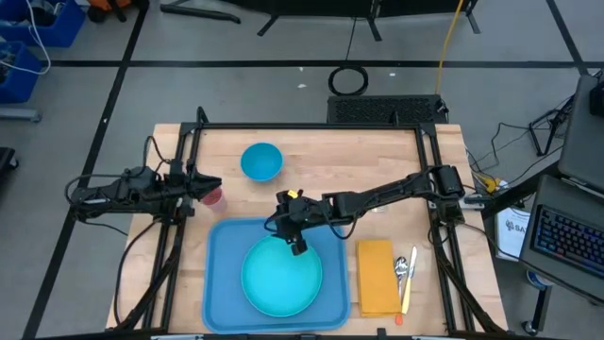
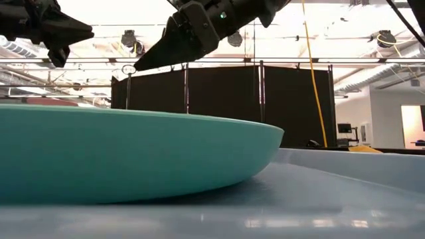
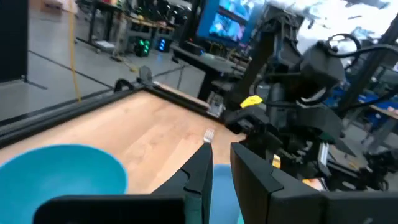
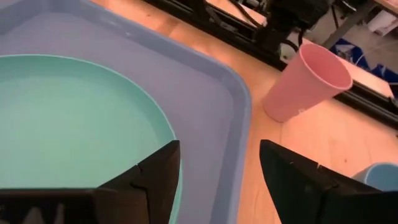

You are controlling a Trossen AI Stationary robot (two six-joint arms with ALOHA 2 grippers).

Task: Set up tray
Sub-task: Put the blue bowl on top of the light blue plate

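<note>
Lying flat, the tray [image 1: 219, 283] runs long axis left-right beneath the right pincer [image 1: 294, 244], fingers apart.

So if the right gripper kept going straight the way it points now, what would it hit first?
Probably the tray: the right gripper, open, points down at its floor and rim beside the plate. The pink cup lies beyond.

Plate [image 1: 280, 279] in tray [image 1: 223, 283], at table's near edge. Napkin [image 1: 376, 276] just right of tray; spoon [image 1: 401, 268] and utensil [image 1: 410, 281] right of napkin. Bowl [image 1: 261, 161] behind tray. Cup [image 1: 213, 195] near tray's far left corner. Right gripper [image 1: 294, 242] above plate's far rim.
</note>
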